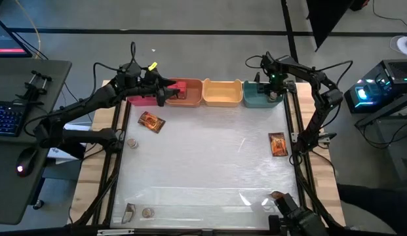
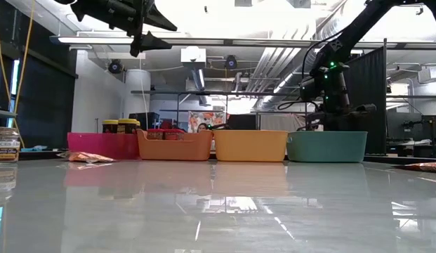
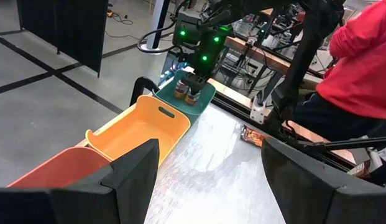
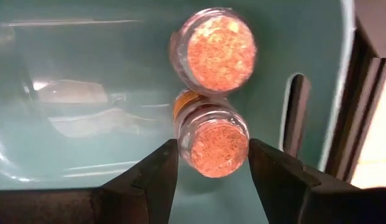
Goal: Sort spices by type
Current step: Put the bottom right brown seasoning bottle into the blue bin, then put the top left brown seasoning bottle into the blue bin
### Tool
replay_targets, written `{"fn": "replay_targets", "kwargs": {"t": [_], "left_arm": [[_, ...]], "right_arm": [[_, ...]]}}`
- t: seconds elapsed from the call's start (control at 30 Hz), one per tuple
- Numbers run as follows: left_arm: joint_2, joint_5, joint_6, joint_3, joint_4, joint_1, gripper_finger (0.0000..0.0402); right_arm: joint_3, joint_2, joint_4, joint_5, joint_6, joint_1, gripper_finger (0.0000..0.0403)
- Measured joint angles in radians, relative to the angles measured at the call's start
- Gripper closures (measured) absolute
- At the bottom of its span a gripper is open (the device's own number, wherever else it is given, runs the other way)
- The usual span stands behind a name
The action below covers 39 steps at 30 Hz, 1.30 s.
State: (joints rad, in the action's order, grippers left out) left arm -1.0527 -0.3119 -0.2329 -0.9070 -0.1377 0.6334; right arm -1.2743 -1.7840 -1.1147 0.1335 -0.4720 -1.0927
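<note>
The right gripper (image 4: 210, 163) is held low in the teal bin (image 4: 68, 74), fingers closed on a cork-topped jar (image 4: 212, 142) beside another like it (image 4: 219, 51), evidently for grouping. The left gripper (image 3: 208, 171) hovers open and empty over the red bin (image 1: 187, 89).

Both arms are black, built of slim jointed links with loose black cables looping along them, the left arm (image 1: 92, 105) carrying a yellow tag near its wrist, the right arm (image 1: 314, 85) glowing with small green lights at its wrist, and each tool ending in two broad, dark, wedge-shaped fingers (image 4: 149, 171).
</note>
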Motion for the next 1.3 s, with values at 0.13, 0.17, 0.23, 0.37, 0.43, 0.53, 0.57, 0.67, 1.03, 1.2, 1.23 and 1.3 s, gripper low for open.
{"fn": "replay_targets", "kwargs": {"t": [0.13,0.17,0.23,0.37,0.43,0.53,0.57,0.67,1.03,1.2,1.23,1.3], "left_arm": [[0.0,0.0,0.0,0.0,0.003,0.0,0.0133],[0.0,0.0,0.0,0.0,0.007,0.0,0.0133],[0.0,0.0,0.0,0.0,0.014,0.0,0.0133],[0.0,0.0,0.0,0.0,0.03,0.0,0.0133],[0.0,0.0,0.0,0.0,0.036,0.0,0.0133],[0.004,0.0,0.0,0.0,0.038,0.0,0.0133],[0.007,0.0,0.0,0.0,0.038,0.0,0.0133],[0.024,-0.037,-0.001,0.0,0.037,0.0,0.0133],[0.222,-0.045,-0.045,0.0,-0.411,-0.134,0.0133],[0.29,0.2,-0.202,0.0,-0.728,-0.218,0.0133],[0.291,0.206,-0.266,0.0,-0.782,-0.227,0.0133],[0.283,0.202,-0.389,0.0,-0.891,-0.24,0.0133]], "right_arm": [[0.0,0.0,-0.004,0.015,-0.019,0.0,0.0194],[0.0,0.0,-0.004,0.015,-0.02,0.0,0.0185],[0.0,0.0,-0.004,0.016,-0.021,0.0,0.0166],[0.0,0.006,-0.003,0.01,-0.017,0.0,0.0138],[0.0,0.02,-0.001,0.007,-0.017,0.0,0.0133],[0.0,0.049,0.007,0.003,0.003,0.0,0.0131],[-0.002,0.061,0.006,-0.004,0.013,0.0,0.0131],[-0.029,0.097,0.0,-0.031,0.033,0.0,0.013],[-0.146,0.246,0.209,0.013,-0.153,0.101,0.013],[-0.146,0.24,0.36,0.037,-0.171,0.19,0.013],[-0.146,0.233,0.392,0.012,-0.156,0.204,0.013],[-0.145,0.216,0.461,-0.051,-0.106,0.233,0.0131]]}}
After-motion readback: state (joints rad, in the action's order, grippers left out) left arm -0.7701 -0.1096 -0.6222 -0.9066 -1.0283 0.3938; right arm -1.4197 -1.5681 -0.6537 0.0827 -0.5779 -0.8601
